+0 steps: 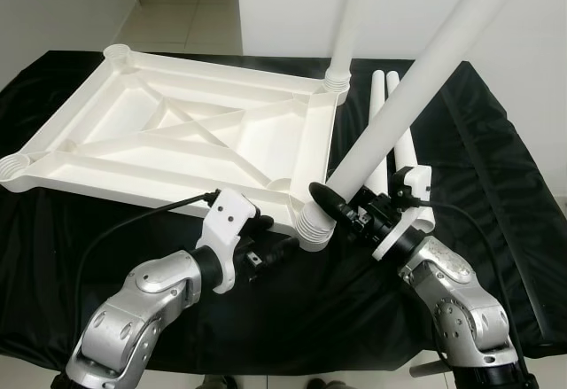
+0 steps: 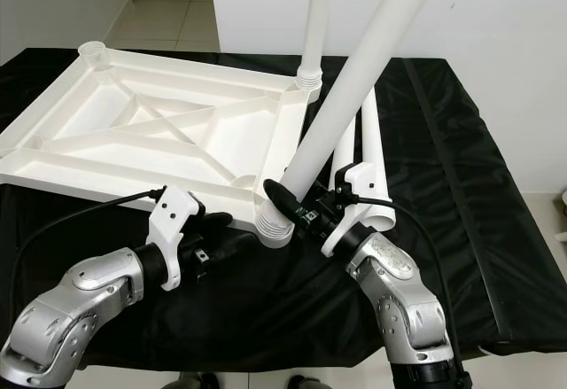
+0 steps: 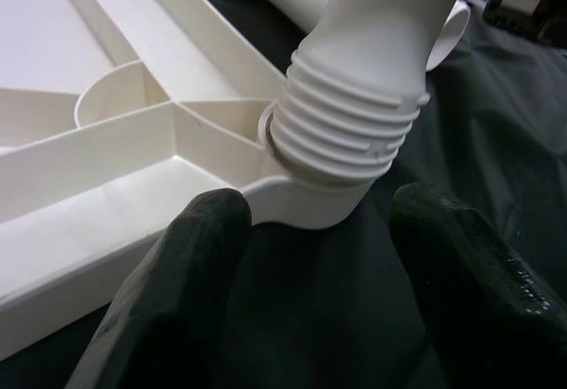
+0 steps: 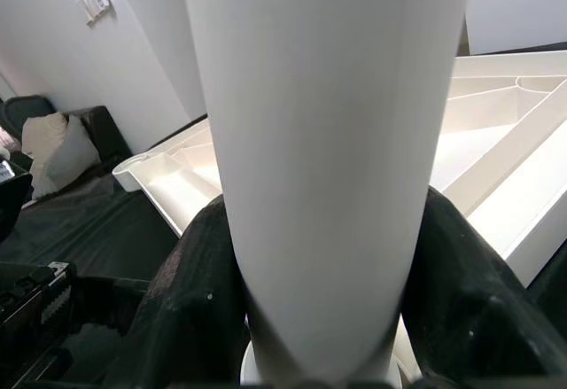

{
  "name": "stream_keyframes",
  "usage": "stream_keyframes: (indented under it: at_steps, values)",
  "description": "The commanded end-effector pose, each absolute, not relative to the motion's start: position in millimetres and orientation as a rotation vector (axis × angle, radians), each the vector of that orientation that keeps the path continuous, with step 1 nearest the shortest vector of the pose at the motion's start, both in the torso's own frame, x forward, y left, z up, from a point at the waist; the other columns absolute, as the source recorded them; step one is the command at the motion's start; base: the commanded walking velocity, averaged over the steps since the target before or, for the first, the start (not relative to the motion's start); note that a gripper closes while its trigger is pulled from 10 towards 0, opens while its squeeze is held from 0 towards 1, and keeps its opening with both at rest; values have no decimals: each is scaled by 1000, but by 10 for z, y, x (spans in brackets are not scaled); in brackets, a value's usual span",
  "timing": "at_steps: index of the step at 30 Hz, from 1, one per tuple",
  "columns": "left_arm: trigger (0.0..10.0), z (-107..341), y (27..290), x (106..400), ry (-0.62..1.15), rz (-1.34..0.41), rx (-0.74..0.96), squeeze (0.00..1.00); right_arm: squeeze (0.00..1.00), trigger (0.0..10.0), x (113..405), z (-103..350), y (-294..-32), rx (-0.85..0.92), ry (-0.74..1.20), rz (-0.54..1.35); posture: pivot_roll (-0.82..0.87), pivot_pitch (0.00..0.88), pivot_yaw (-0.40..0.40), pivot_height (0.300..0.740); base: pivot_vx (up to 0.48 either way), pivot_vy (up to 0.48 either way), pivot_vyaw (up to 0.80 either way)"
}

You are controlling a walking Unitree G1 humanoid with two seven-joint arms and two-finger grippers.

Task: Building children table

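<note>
Left eye view: the upturned white table top [image 1: 177, 136] lies underside up on the black-draped tabletop [image 1: 496, 176], spanning the left and centre of the frame. One leg [image 1: 347, 17] already stands in the far corner socket, top centre. The right pincer [image 1: 341, 205] is clamped round a second leg [image 1: 416, 79], whose long axis runs from lower centre up to the upper right, threaded end at the near corner socket [image 1: 312, 228]. The leg leans well off the socket's vertical.

Right eye view: two spare legs [image 2: 368, 154] lie flat just behind the right pincer.

Left wrist view: the left pincer [image 3: 310, 256] is spread wide, holding nothing, one finger on either side of the near corner socket just below the ribbed thread.

Right wrist view: both black fingers [image 4: 190, 291] press on the leg's shaft.

Judgement: the right arm must tip the leg upright over the socket before turning it.
</note>
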State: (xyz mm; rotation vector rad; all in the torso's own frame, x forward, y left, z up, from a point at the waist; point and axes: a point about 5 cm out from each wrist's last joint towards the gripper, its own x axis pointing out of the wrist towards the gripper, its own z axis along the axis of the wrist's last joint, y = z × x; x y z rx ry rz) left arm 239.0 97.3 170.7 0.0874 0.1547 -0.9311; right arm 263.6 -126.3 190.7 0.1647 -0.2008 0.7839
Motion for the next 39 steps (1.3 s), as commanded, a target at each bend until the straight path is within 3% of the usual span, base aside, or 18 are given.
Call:
stream_keyframes:
  at_steps: [1, 17, 31, 39]
  values:
    - [10000, 1713, 934, 2327, 142, -995, 99, 0, 0, 10000, 2611, 1822, -1242, 161, -166, 789, -42, 158, 27, 740, 0, 0, 0]
    - [10000, 1742, 952, 2215, 132, -1089, 106, 0, 0, 10000, 2613, 1740, -1217, 95, -169, 764, -42, 162, 14, 740, 0, 0, 0]
    - [10000, 1768, 950, 2227, 120, -1085, 99, 0, 0, 10000, 2464, 1657, -1084, -58, -175, 862, -44, 154, 9, 740, 0, 0, 0]
    - [10000, 1774, 944, 2232, 114, -1081, 92, 0, 0, 10000, 2472, 1611, -1111, -58, -165, 849, -43, 145, 10, 740, 0, 0, 0]
